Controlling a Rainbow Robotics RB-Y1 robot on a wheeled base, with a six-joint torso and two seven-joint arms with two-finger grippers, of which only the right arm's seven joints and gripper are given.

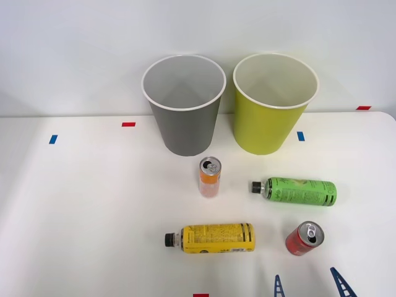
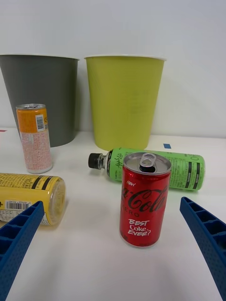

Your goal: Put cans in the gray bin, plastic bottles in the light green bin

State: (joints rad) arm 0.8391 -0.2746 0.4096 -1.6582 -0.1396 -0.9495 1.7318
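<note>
The red can (image 2: 145,205) stands upright on the bench (image 1: 93,204), directly ahead of the claw (image 2: 113,254) and between its two spread, empty fingers (image 2: 19,240), nearer the right one. To take it cleanly, I'd advance straight until the ribbed pads flank the can's mid-body, then close squarely so it doesn't tip. The green bottle (image 2: 155,168) lies just beyond the can, so stop short. The claw sits low, levelled at the can, the gray bin (image 1: 184,111) farther off.
</note>
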